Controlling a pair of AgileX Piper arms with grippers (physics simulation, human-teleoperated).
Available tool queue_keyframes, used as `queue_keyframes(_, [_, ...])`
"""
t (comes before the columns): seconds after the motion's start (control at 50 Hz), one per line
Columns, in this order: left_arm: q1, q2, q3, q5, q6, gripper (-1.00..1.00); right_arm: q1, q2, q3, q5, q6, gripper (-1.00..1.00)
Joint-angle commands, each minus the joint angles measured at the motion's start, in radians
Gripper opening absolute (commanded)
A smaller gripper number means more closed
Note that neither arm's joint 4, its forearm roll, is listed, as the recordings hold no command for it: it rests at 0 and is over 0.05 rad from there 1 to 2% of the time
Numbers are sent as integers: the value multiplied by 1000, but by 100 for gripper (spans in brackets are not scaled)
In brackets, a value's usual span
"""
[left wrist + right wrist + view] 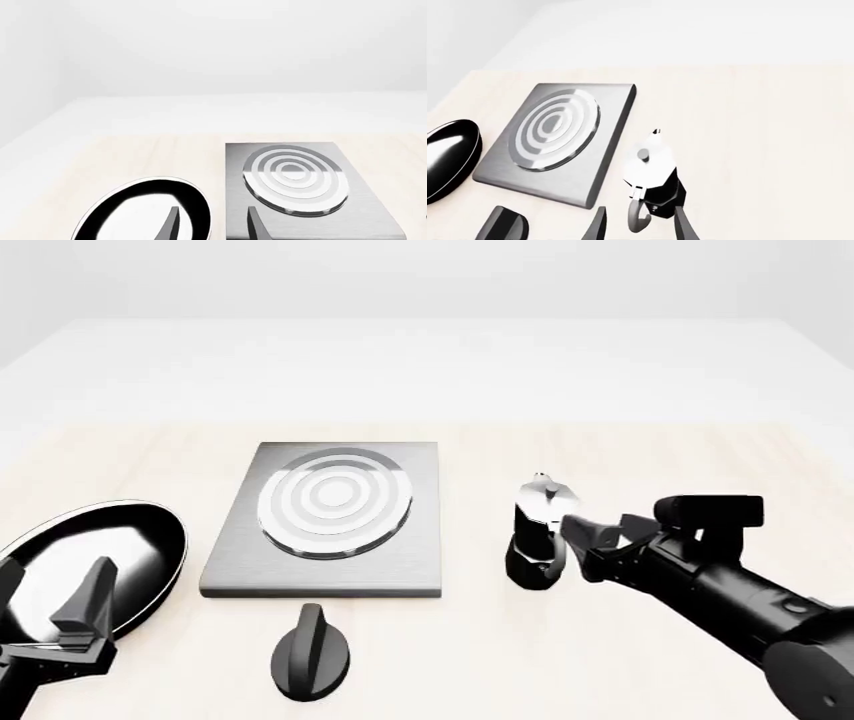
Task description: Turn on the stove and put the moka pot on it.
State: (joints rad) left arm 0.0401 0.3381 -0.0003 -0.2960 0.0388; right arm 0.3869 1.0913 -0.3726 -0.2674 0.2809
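Observation:
The moka pot (538, 532), black with a silvery lid, stands upright on the table right of the stove (336, 505). Its curved handle faces my right gripper (582, 546). In the right wrist view the handle of the moka pot (654, 172) lies between the open fingers of that gripper (640, 226), which do not touch it. The stove's black oval knob (310, 654) sits on the table in front of the slab. My left gripper (48, 602) hangs open and empty at the near left, over the frying pan's near edge. In its own view the fingers of the left gripper (213, 225) frame the gap between pan and stove (293, 176).
A glossy black frying pan (100, 545) lies left of the stove, also seen as the pan (143, 207) in the left wrist view. The light wooden tabletop (641, 455) stretches behind and to the right of the pot. The knob (502, 226) shows at the right wrist view's edge.

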Motion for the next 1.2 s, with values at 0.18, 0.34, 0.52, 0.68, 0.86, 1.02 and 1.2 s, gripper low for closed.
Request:
queue_keyframes(0.18, [-1,24,0,-18,2,100,38,88,30,-110,51,100])
queue_keyframes(0.34, [-3,27,0,-21,4,100,46,131,30,-149,56,100])
queue_keyframes(0.52, [-2,40,0,-31,4,100,45,176,34,-190,62,100])
queue_keyframes(0.68, [-1,46,0,-34,1,100,51,225,40,-237,74,100])
queue_keyframes(0.86, [-1,63,0,-48,-4,100,50,274,47,-282,79,100])
queue_keyframes(1.02, [0,62,-1,-46,-5,100,47,319,40,-312,79,100])
queue_keyframes(1.2, [2,85,-1,-65,-6,100,48,372,39,-353,91,100])
